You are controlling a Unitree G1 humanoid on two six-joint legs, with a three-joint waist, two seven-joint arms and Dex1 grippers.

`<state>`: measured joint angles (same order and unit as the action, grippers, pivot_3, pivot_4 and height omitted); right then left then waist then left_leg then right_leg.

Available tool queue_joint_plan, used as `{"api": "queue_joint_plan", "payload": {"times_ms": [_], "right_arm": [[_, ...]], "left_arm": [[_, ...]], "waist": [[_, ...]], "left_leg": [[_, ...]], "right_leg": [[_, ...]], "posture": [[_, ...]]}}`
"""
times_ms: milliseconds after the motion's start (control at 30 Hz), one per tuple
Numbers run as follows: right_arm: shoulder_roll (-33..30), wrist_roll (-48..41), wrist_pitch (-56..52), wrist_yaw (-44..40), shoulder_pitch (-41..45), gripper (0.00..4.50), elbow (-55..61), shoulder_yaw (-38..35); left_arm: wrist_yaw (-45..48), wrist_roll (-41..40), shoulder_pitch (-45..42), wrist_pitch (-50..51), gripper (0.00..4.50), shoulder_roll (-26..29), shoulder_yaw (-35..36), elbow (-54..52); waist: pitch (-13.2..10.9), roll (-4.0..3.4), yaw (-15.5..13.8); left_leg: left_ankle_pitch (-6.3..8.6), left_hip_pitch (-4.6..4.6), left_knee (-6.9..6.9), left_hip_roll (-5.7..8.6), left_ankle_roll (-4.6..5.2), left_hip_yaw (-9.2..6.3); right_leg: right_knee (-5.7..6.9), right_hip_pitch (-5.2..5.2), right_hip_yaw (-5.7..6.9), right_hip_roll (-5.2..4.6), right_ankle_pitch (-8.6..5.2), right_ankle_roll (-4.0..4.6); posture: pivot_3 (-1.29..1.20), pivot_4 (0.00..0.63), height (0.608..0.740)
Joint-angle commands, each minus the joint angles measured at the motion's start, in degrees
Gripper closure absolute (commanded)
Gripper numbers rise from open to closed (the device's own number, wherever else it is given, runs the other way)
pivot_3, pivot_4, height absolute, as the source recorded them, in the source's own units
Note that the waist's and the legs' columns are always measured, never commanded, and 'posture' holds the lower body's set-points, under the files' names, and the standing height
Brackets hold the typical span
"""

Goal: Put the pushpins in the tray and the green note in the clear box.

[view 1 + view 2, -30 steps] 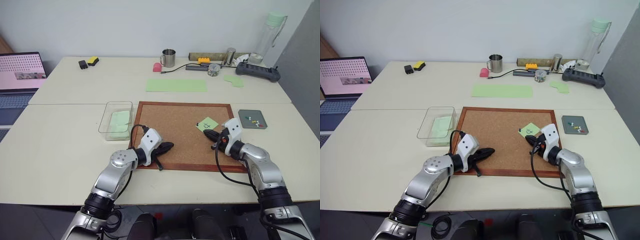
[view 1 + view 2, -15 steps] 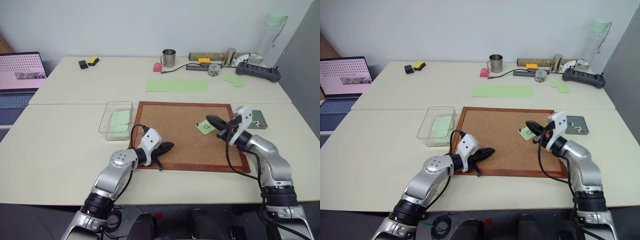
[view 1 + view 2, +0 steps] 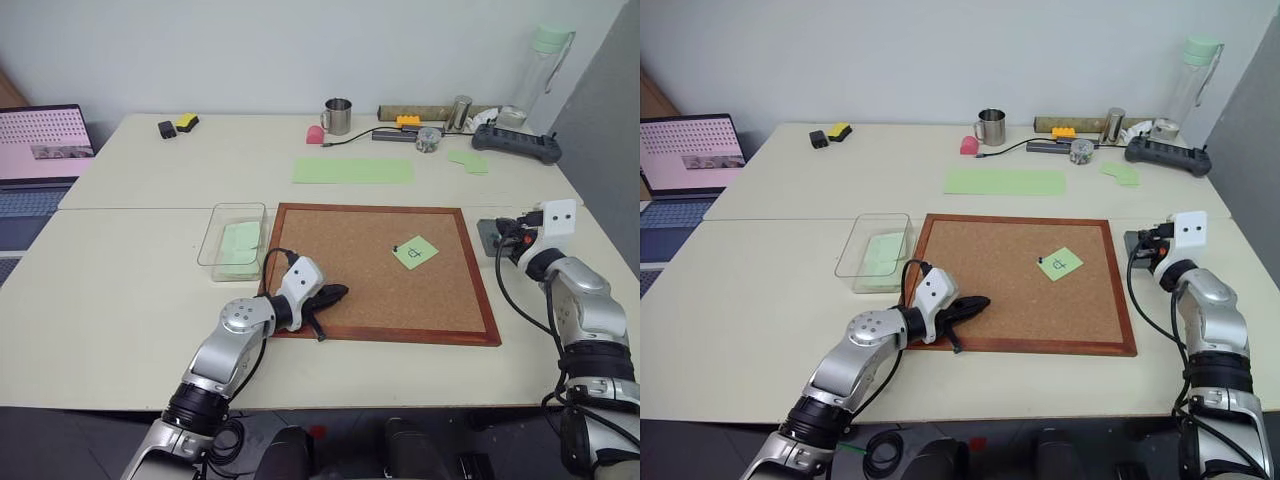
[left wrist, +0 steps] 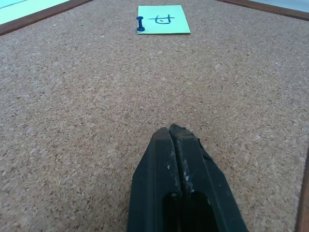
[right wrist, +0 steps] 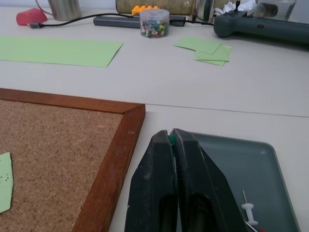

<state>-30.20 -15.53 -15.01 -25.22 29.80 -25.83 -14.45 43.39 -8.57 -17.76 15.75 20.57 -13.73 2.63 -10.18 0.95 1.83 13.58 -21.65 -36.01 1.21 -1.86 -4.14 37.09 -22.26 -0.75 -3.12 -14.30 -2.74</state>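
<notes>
Between right end effector fingertips, a green pushpin over tray.

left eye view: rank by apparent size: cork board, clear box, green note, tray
1. cork board
2. clear box
3. tray, partly hidden behind the right gripper, so unsure
4. green note, looks close to the tray's visible part

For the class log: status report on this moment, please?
Right gripper over the tray, fingers pinching a green pushpin. Left gripper shut, empty, on the corkboard. Green note held by one dark pushpin. Nothing blocking.
</notes>
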Motion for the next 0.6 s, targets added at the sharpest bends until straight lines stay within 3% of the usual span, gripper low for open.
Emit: {"api": "queue_joint_plan", "payload": {"times_ms": [33, 333, 533, 600], "right_arm": [[-1.3, -0.2, 2.9, -0.6, 3.2, 3.57, -4.0, -1.8], [-2.3, 0.3, 6.2, 0.2, 4.0, 1.47, -7.4, -2.7], [-0.5, -1.0, 7.5, -3.7, 3.4, 0.37, -3.0, -0.7], [0.9, -1.9, 6.7, -6.6, 2.4, 0.37, 0.5, 1.1]], "left_arm": [[-0.2, 1.9, 1.2, 1.0, 4.50, 0.7, -1.0, 2.8], [-0.5, 1.7, 2.0, 1.4, 4.50, 0.7, -0.9, 1.9], [-0.3, 1.6, 1.9, 1.5, 4.50, 0.7, -0.8, 2.0], [-0.3, 1.7, 1.8, 1.5, 4.50, 0.7, -0.8, 2.1]], "waist": [[0.0, 0.00, 0.0], [0.0, -0.01, 0.0], [0.0, -0.01, 0.0], [0.0, -0.01, 0.1]], "left_leg": [[0.00, 0.00, 0.00, 0.02, 0.00, 0.01], [0.00, -0.01, 0.00, 0.00, 0.00, -0.01], [0.00, 0.00, 0.00, 0.00, 0.01, 0.00], [0.00, 0.00, 0.00, 0.00, 0.01, 0.00]], "right_leg": [[0.00, 0.00, -0.01, -0.01, 0.01, -0.02], [-0.01, 0.00, 0.00, -0.01, 0.02, -0.02], [-0.01, 0.00, -0.01, 0.00, 0.02, -0.02], [0.00, 0.00, -0.01, 0.00, 0.01, -0.02]], "posture": [[0.00, 0.150, 0.740], [0.00, 0.150, 0.740], [0.00, 0.150, 0.740], [0.00, 0.150, 0.740]]}}
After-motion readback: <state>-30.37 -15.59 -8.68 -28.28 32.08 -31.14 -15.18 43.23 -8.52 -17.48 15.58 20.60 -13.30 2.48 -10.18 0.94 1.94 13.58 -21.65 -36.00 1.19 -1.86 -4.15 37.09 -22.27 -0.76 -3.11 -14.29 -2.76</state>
